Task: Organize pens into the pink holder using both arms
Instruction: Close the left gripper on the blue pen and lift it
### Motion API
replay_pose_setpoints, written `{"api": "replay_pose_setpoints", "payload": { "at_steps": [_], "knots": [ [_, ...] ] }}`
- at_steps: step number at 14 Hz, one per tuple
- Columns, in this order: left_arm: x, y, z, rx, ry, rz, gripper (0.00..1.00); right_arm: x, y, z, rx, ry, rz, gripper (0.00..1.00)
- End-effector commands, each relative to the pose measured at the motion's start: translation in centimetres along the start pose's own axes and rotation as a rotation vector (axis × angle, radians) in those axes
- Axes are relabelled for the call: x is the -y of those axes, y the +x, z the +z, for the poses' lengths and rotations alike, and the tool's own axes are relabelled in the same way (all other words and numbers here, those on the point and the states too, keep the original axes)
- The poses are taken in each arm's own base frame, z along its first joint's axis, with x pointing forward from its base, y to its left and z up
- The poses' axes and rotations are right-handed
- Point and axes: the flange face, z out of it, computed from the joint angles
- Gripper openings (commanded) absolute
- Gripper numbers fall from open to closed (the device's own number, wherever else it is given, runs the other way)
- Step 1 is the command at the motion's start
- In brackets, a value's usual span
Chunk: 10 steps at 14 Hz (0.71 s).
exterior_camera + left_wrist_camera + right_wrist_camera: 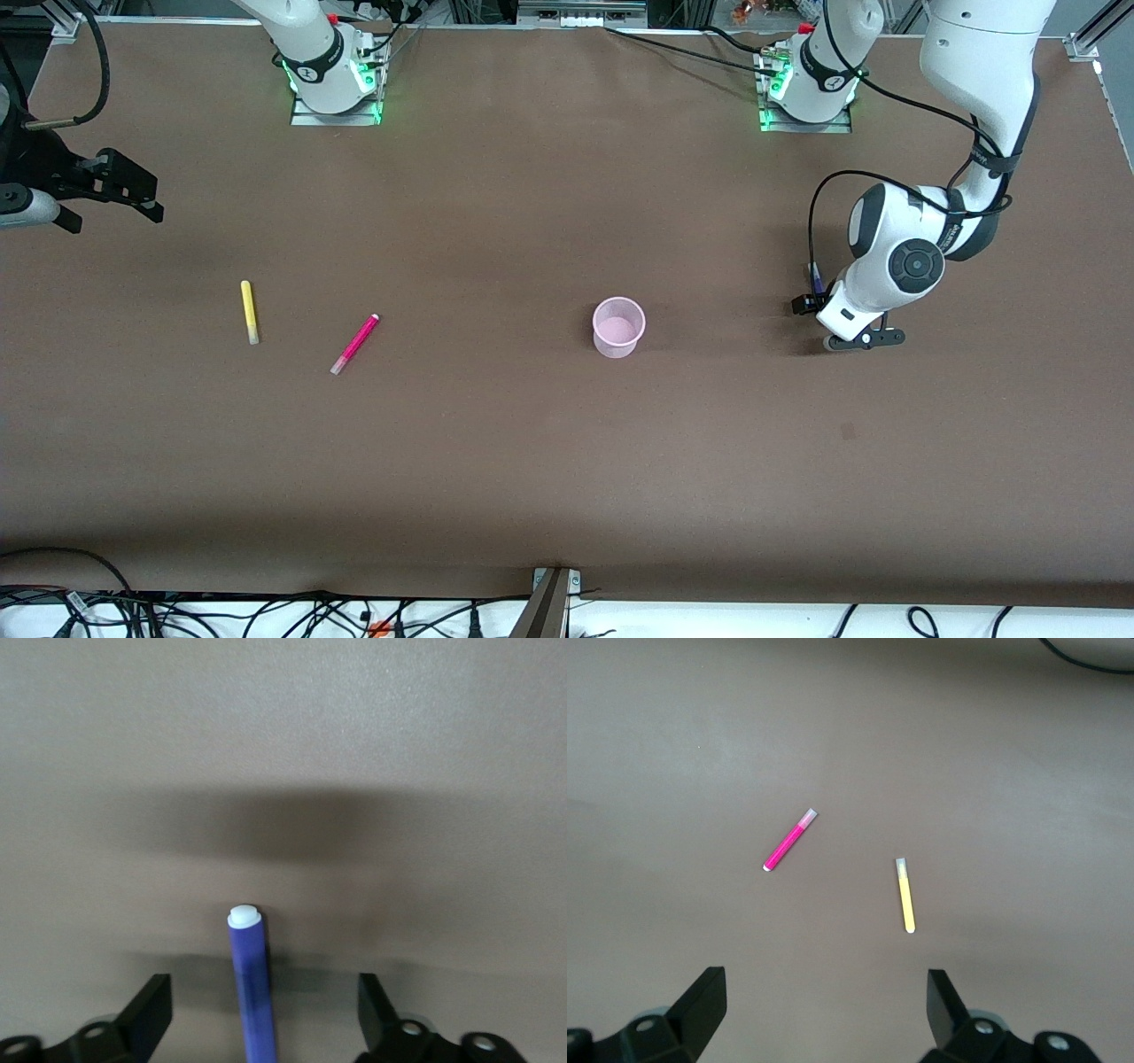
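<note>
The dark blue-purple pen (251,992) lies on the table between the wide-open fingers of my left gripper (264,994), which is down at the table toward the left arm's end (808,301); the fingers do not touch it. Only the pen's end (815,279) shows in the front view. The pink holder (617,327) stands upright and empty mid-table. The yellow pen (250,312) and the magenta-pink pen (354,344) lie flat toward the right arm's end, and show in the right wrist view (905,895) (787,847). My right gripper (115,217) (824,990) hangs open and empty above that end. The green pen is out of view.
The brown table (567,461) is bounded by the arm bases (335,80) (804,89) along one edge. Cables (266,616) lie off the table's edge nearest the front camera.
</note>
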Motion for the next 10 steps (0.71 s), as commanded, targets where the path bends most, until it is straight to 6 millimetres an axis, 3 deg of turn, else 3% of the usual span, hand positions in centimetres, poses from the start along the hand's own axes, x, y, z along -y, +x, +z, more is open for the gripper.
{"api": "replay_pose_setpoints", "payload": {
  "at_steps": [1, 4, 5, 8, 10],
  "knots": [
    [-0.05, 0.72, 1.42, -0.029, 0.010, 0.014, 0.49, 0.15, 0.14, -0.35, -0.011, 0.017, -0.003, 1.00],
    [0.27, 0.79, 1.51, -0.029, 0.009, 0.010, 0.31, 0.15, 0.14, -0.35, -0.011, 0.017, -0.003, 1.00],
    [0.43, 0.82, 1.52, -0.029, 0.008, 0.008, 0.19, 0.15, 0.14, -0.35, -0.011, 0.017, -0.003, 1.00],
    [0.83, 0.90, 1.54, -0.028, 0.007, 0.013, 0.00, 0.15, 0.14, -0.35, -0.011, 0.017, -0.003, 1.00],
    [0.93, 0.91, 1.25, -0.029, 0.006, 0.011, 0.00, 0.06, 0.20, -0.29, -0.012, 0.016, -0.002, 1.00]
  ]
}}
